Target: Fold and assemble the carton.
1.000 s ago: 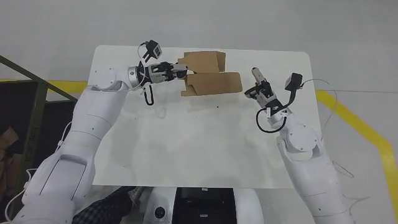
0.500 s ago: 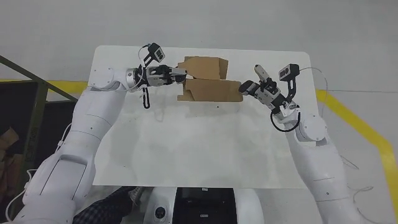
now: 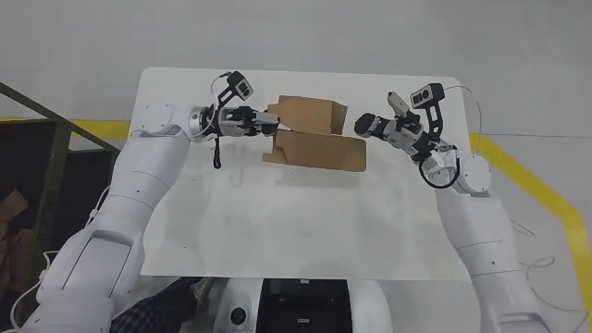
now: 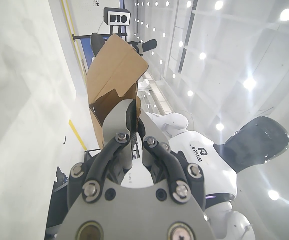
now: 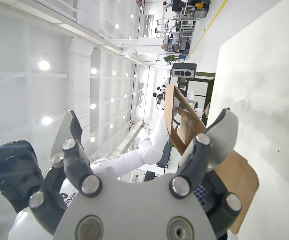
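**Top view, near to far.** Bare tabletop [image 3: 277,231] lies nearest the robot. Beyond it, toward the far edge, the carton [image 3: 314,134] stands partly opened, with one brown panel low in front and the sleeve rising behind. The left gripper [image 3: 265,120] has its fingers clamped on the sleeve's left edge, apparently to anchor it. The right gripper [image 3: 376,116] sits just beside the opposite end, fingers apart, probably placed to press or fold the end flap.

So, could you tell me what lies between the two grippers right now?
In the top view, the carton spans that stretch: the left gripper is shut on one end, and the right gripper, jaws open, sits at the other.
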`<state>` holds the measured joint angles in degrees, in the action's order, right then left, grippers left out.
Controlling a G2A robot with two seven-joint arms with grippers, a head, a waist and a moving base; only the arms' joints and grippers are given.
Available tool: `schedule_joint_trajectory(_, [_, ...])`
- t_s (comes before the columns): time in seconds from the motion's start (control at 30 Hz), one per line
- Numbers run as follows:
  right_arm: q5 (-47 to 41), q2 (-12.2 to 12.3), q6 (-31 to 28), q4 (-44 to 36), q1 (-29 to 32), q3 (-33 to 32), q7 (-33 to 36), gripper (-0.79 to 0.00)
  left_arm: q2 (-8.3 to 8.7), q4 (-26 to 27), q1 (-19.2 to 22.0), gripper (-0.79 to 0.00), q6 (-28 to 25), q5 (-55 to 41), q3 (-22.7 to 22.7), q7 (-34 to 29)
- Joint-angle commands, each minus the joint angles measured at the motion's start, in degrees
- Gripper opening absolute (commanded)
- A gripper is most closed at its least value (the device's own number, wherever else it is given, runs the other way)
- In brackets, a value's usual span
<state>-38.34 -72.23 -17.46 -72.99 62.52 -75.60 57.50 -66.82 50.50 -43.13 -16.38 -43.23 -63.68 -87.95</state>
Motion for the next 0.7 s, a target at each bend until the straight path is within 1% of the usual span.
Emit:
schedule_joint_trajectory(0.0, [-0.6,0.0,0.1,0.6,-0.7,0.2,1.0,0.000,-0.01,0.2,-0.1,-0.785,0.1,0.3,0.1,0.0])
schedule_joint_trajectory(0.2, [-2.3,-0.1,-0.1,0.8,-1.5,0.7,3.7,0.000,-0.11,0.3,-0.1,-0.785,-0.2,0.8,0.4,0.3])
schedule_joint_trajectory(0.4, [-3.3,-0.1,-0.1,0.7,-1.7,1.2,5.1,0.000,-0.33,0.1,0.0,-0.785,-0.3,0.6,0.8,0.4])
schedule_joint_trajectory(0.67, [-4.5,-0.2,-1.7,0.5,-1.9,1.9,7.6,0.000,-0.50,0.0,0.0,-0.785,0.1,-0.3,0.8,0.0])
